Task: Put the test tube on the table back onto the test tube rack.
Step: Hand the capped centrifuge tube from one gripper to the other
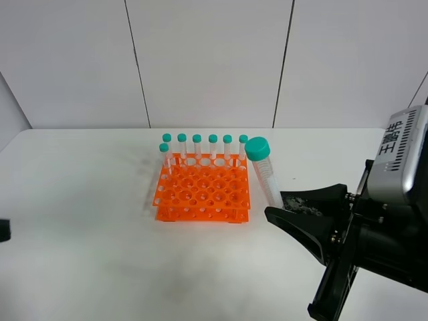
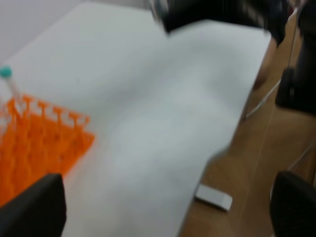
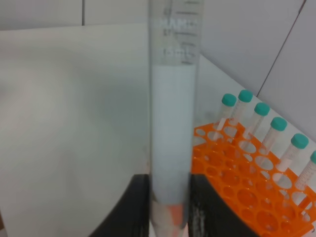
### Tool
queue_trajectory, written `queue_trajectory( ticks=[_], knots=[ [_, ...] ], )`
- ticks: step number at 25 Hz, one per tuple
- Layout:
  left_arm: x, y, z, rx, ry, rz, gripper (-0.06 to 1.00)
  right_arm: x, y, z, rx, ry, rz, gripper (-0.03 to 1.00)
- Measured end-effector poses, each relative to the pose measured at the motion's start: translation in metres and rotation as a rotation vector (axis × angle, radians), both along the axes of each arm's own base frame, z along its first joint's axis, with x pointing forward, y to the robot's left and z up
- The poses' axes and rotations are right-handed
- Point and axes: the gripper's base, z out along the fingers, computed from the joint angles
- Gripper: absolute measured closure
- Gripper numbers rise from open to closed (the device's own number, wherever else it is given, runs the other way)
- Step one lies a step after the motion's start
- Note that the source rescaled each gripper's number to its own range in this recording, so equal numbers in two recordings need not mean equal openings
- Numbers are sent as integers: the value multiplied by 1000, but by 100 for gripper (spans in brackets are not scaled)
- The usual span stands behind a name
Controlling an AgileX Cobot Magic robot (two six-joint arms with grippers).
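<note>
The slim clear plastic test tube with a teal-green screw cap (image 1: pixel 265 175) leans cap-up just beside the right side of the bright orange plastic test tube rack (image 1: pixel 202 194). Its lower end is pinched between the black fingers of the right gripper (image 1: pixel 289 208), over the white matte table (image 1: pixel 80 200). The left gripper (image 2: pixel 163 212) has its fingers spread wide, holding nothing.

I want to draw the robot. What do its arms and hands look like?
The right hand and left hand have chunky black fingers. The right arm is black too, carrying a silver box with slots and black Chinese writing.
</note>
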Motion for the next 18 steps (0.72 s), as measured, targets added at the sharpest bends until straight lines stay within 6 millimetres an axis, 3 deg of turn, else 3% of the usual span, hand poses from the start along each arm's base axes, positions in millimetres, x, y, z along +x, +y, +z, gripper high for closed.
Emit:
queue_trajectory(
  ticks=[5,8,18],
  knots=[
    [33,-30,34,-110,-36,-12,5,0,0,0,-7,-8,4,96],
    [49,-48,44,-156,-42,-53,6,0,0,0,-11,-12,6,96],
    [99,-97,28,-162,24,-132,6,0,0,0,-32,-31,16,96]
  ],
)
